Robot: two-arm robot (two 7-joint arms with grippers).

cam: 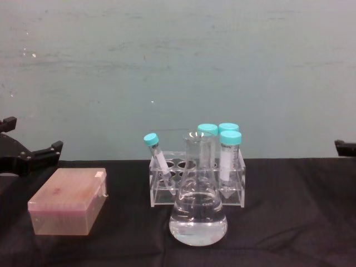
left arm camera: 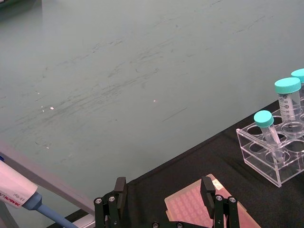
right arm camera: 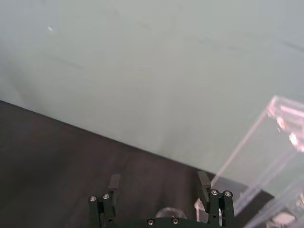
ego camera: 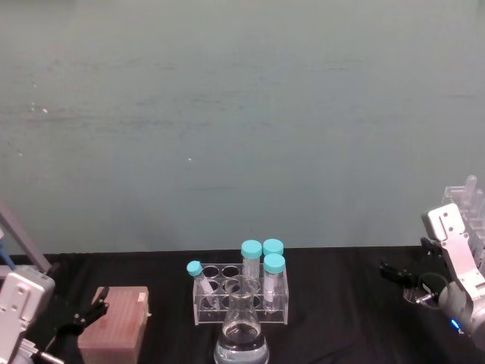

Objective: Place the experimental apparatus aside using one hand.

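Your right tool point(right arm camera: 159, 183) hung spread at three o'clock, left tool point(left arm camera: 164, 186) spread at nine; best, I judged, to pinch the flask point(cam: 198, 217) neck squarely, clear of the rack point(cam: 161, 194).

A pale pink tip box point(cam: 69, 200) with a translucent lid sits on the black cloth point(cam: 289, 222) that covers the table, well over on the robot's left side. It rests flat, with one short side towards the chest camera and a small whitish tab at its upper right corner. In the left wrist view a fine grid shows through its lid. Behind the table stands a dull blue-green wall point(ego camera: 242, 114), scuffed with faint horizontal streaks and a few small bright specks. At the far left a grey slanted bar point(ego camera: 23, 235) rises from the table edge, and beside it hangs a white pipette point(left arm camera: 14, 194) with a blue collar.
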